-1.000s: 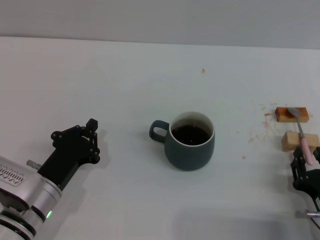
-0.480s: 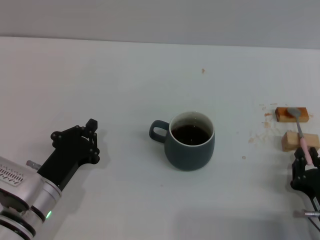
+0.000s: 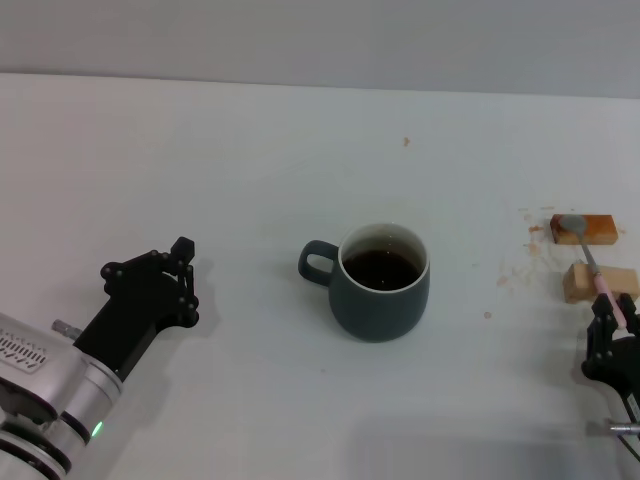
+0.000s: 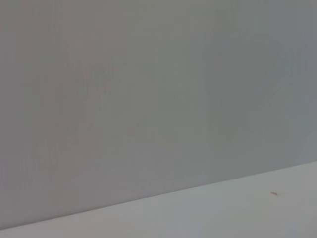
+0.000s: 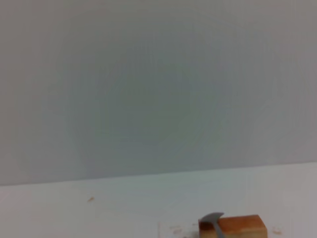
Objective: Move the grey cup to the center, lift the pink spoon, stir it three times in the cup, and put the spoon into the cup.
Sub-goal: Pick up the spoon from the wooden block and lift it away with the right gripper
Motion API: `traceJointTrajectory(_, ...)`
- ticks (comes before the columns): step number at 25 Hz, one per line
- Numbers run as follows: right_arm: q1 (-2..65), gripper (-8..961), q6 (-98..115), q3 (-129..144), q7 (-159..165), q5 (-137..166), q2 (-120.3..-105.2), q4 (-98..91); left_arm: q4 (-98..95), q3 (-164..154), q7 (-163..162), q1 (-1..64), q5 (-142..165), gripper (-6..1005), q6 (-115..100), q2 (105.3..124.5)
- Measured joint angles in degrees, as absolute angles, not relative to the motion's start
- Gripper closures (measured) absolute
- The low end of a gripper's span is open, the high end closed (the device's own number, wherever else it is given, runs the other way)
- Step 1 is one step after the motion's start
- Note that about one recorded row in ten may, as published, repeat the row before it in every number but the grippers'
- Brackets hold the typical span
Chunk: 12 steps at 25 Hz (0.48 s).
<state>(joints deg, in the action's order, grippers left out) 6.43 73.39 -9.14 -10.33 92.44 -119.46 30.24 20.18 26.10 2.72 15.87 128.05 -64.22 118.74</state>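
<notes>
The grey cup (image 3: pixel 385 282) stands at the table's middle, handle toward my left, with dark liquid inside. The pink spoon (image 3: pixel 598 280) lies across two small wooden blocks at the right edge. Its grey bowl rests over the far orange-brown block (image 3: pixel 592 229) and its pink handle runs back over the tan block (image 3: pixel 588 281). My right gripper (image 3: pixel 616 322) is at the near end of the handle, fingers closed around it. The spoon's bowl (image 5: pixel 213 218) also shows in the right wrist view over the orange block (image 5: pixel 240 226). My left gripper (image 3: pixel 186 282) is held closed and empty above the table, left of the cup and apart from it.
Small brown crumbs (image 3: pixel 515 270) lie scattered beside the blocks, and one speck (image 3: pixel 406 141) lies farther back. The white table meets a grey wall (image 3: pixel 320 35) behind. The left wrist view shows only wall and table edge.
My right gripper has closed on the spoon's handle. The spoon's bowl has swung a little to the left over the orange block. The cup and left arm have not moved.
</notes>
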Motion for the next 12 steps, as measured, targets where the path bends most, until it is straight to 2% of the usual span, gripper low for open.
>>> traceJointTrajectory(6,6.06,923,76.53,-8.1,-11.89,92.45,-119.18,31.78,20.43,26.08,2.72,15.89,128.05,1001,-64.15,118.74)
traceJointTrajectory(12,5.67,925,78.9,-8.75,-25.23,92.19,-118.08,39.44,20.55,26.0,2.72,16.03,128.05,1001,-64.01,118.77)
